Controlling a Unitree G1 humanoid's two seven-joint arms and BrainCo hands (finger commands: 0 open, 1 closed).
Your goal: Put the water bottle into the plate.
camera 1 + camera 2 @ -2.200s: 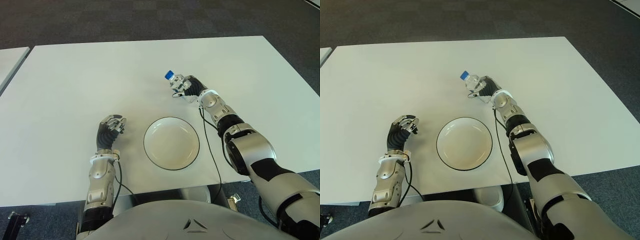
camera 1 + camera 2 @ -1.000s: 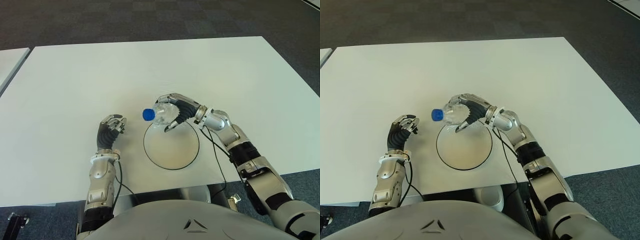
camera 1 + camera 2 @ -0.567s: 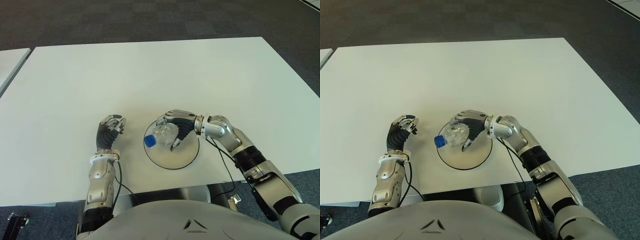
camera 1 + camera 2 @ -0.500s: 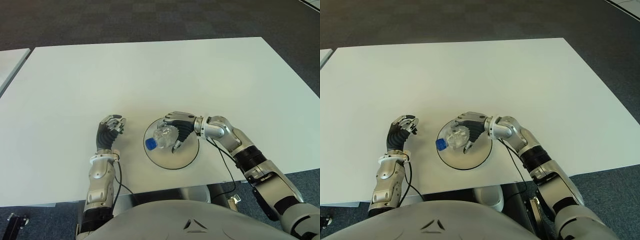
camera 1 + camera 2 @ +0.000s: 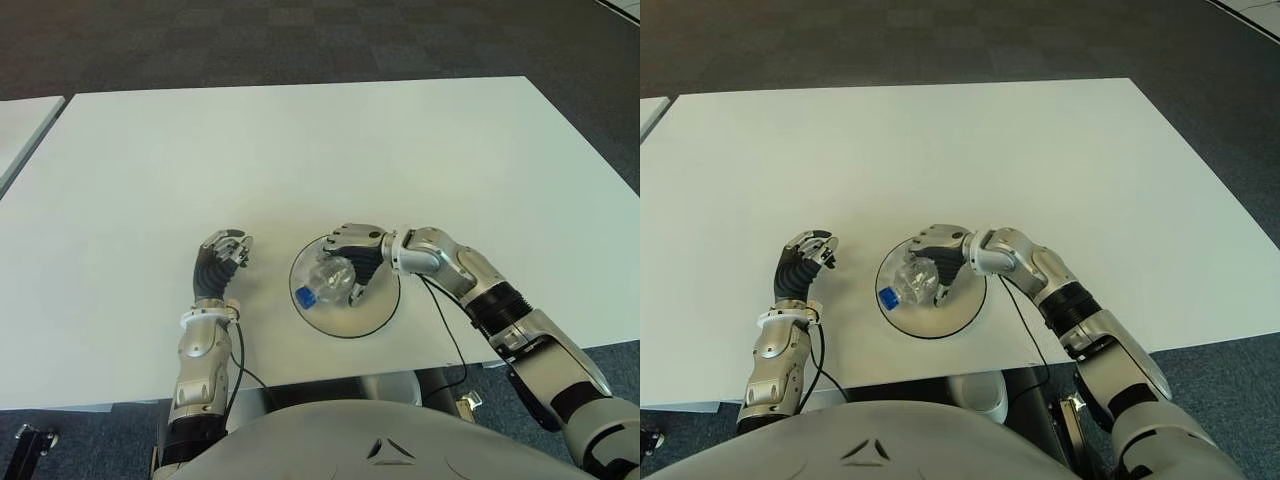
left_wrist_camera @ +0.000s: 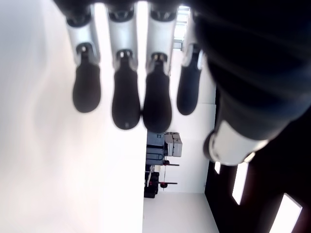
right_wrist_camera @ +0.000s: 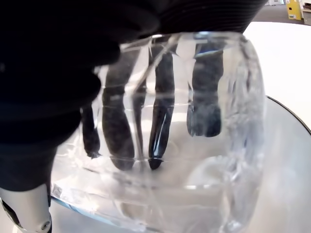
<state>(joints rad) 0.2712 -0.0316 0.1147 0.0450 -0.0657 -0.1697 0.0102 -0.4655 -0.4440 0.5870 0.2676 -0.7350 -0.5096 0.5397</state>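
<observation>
While I watch from the head camera, the nearest item is the left robot hand (image 5: 222, 258), showing over the white surface (image 5: 150, 170) to the left of the plate (image 5: 380, 305), apart from it. Its own wrist view shows four dark-tipped fingers (image 6: 126, 104) hanging loosely side by side with the thumb off to one side; they hold nothing, so I log it as relaxed and empty.

Next out, near the front edge of the surface, the plate is a round white dish with a thin dark rim. The water bottle (image 5: 326, 280) lies on its side inside the plate, a clear body with the blue cap (image 5: 302, 296) pointing toward the left rim and toward me. The cap end sits just inside the dark rim line.

The right robot hand (image 5: 357, 256) comes in from the right and covers the far and right side of the bottle. In the right wrist view I see the dark fingers (image 7: 163, 104) wrapped round the far side of the clear bottle wall, seen through the plastic, with the thumb on the near side. I log this hand as closed around the bottle. I cannot tell whether the bottle's weight is already on the plate floor or is carried by the fingers.

Beyond the plate the surface is plain white, and dark carpet (image 5: 300, 40) shows past its far edge.
</observation>
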